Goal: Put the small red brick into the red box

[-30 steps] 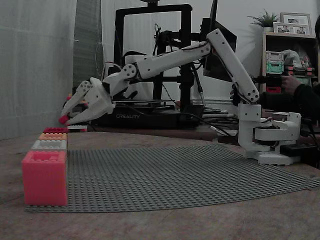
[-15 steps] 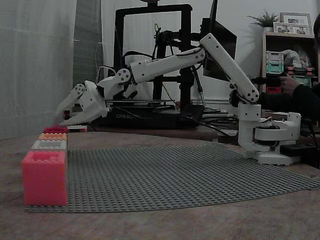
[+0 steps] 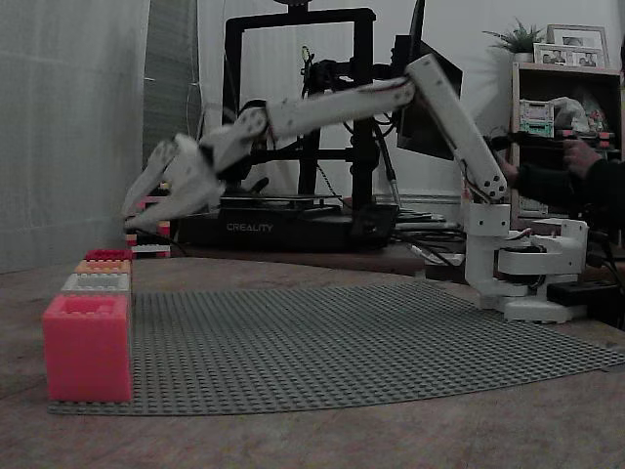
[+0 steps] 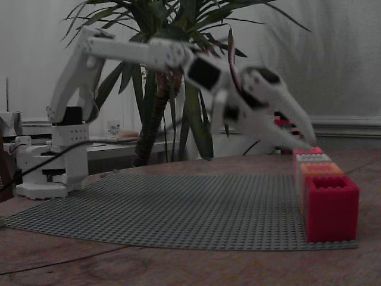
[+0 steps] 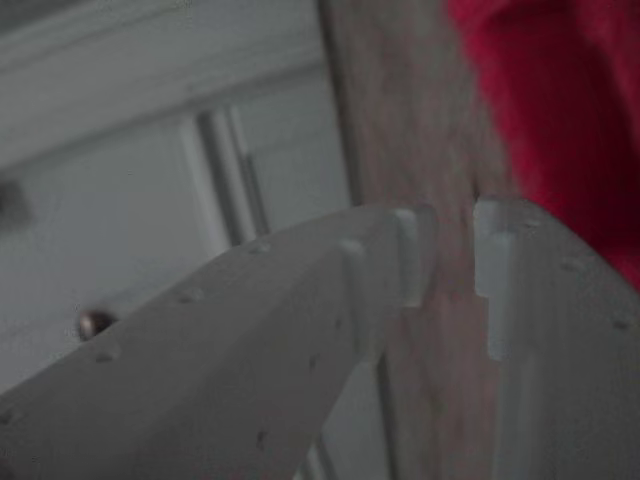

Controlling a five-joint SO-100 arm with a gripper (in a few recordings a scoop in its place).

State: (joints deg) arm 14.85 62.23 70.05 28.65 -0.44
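Above the red box [image 3: 108, 255] at the far end of the box row, the gripper [image 3: 137, 217] is held with its fingers narrowly parted and nothing between them, while the small red brick cannot be made out.

Crimson red box [image 4: 331, 206], white fingers [image 3: 156, 186]

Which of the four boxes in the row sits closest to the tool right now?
The red box, at the row's far end in a fixed view, just below the tool; the pinkish-coral box is farthest.
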